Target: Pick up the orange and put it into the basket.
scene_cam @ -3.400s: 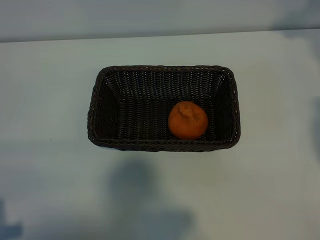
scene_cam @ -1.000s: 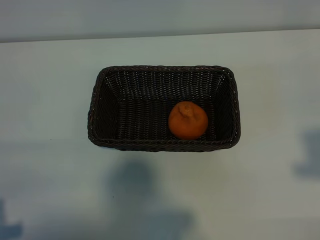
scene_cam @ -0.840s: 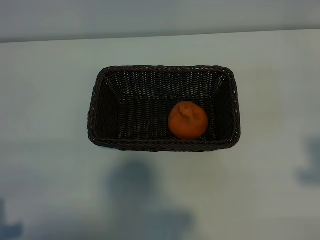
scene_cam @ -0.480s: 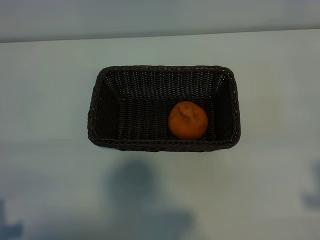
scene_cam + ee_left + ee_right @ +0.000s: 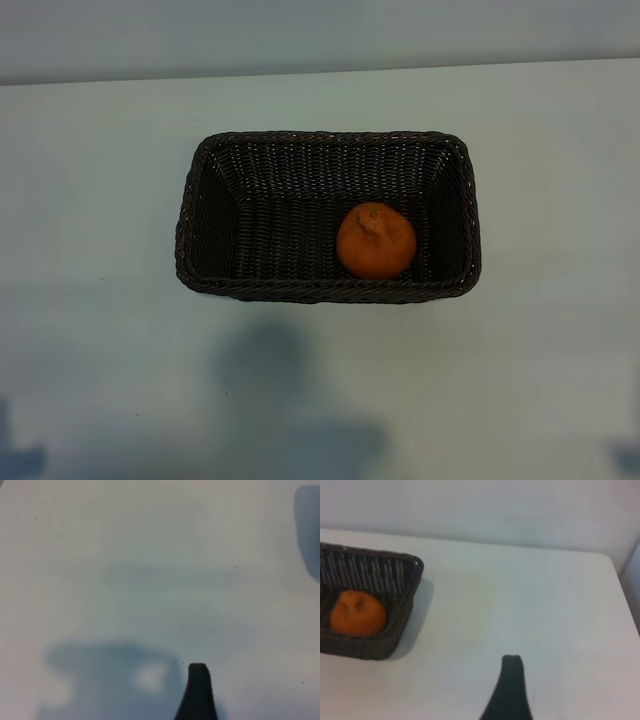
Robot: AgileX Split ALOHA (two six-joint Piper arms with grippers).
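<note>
The orange [image 5: 375, 240] lies inside the dark brown wicker basket [image 5: 205, 215], toward its right end, stem end up. The right wrist view shows the same orange [image 5: 358, 613] in the basket [image 5: 400, 572], well away from the one dark finger [image 5: 512, 685] of my right gripper that shows; nothing is held there. In the left wrist view a single dark finger [image 5: 198, 692] of my left gripper hangs over bare table, with nothing against it. Neither gripper shows in the exterior view.
The pale table [image 5: 100, 330] surrounds the basket, with soft shadows on it at the near side [image 5: 290, 400]. The table's rounded corner and edge [image 5: 620, 575] appear in the right wrist view, with a wall behind.
A shadow at the right side of the exterior view has slid toward the near edge. The orange and basket have not moved.
</note>
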